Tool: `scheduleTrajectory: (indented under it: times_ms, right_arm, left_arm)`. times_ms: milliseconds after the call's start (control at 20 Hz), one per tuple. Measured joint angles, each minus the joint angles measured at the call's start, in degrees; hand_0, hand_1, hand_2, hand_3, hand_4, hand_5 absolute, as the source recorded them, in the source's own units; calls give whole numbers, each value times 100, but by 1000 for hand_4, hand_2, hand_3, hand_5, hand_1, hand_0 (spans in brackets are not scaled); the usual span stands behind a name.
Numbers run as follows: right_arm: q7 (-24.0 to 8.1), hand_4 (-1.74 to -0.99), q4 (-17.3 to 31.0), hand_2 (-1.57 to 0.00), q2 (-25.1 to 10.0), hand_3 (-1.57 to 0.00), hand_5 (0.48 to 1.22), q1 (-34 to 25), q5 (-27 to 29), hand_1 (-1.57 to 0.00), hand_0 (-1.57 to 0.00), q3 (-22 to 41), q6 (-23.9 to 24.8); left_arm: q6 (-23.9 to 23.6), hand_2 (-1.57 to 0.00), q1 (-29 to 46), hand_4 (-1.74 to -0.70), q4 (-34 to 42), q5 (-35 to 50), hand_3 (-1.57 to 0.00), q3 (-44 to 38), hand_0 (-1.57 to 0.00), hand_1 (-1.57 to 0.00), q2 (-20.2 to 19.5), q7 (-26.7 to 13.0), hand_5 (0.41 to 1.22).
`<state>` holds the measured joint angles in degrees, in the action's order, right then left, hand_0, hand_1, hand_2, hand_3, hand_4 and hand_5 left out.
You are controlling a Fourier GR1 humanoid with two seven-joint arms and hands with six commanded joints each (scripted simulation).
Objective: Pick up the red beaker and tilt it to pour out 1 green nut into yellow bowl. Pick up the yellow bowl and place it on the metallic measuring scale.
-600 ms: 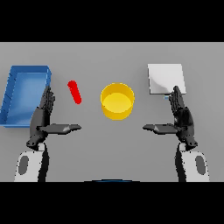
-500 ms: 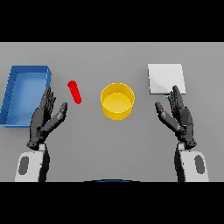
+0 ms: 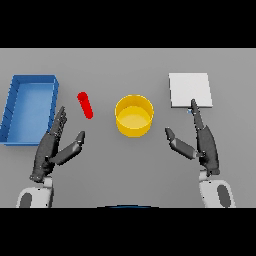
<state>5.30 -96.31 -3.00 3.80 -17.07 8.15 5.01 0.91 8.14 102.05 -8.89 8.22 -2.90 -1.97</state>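
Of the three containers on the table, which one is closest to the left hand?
The red beaker: it lies just ahead of the left hand. The blue bin sits farther left, the yellow bowl farther right.

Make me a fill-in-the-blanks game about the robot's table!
1. The bowl in the middle is coloured ____.
2. The red beaker lies between the bowl and the ____ tray.
3. The white scale is nearest the robot's ____ hand.
4. The left hand holds ____.

Missing words: yellow; blue; right; nothing
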Motion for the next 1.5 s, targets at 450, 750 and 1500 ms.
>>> scheduleTrajectory:
  times_ms: [450,750,1500]
  right_arm:
    - [-120,-1215,53,1,1,1,628,-117,496,1,1,-88,-391]
    - [63,-1227,-3,1,-51,1,625,0,591,1,1,-156,-432]
    - [-104,-1244,-71,1,-15,1,643,9,588,1,1,-157,-397]
  left_arm:
    - [48,1,-941,-1178,-1178,45,1,-288,1,1,-49,-373,650]
    - [75,1,-2002,-1183,-2566,55,1,-598,1,1,-98,7,637]
    - [-282,1,-3406,-1270,-4452,-127,1,-926,1,1,102,717,700]
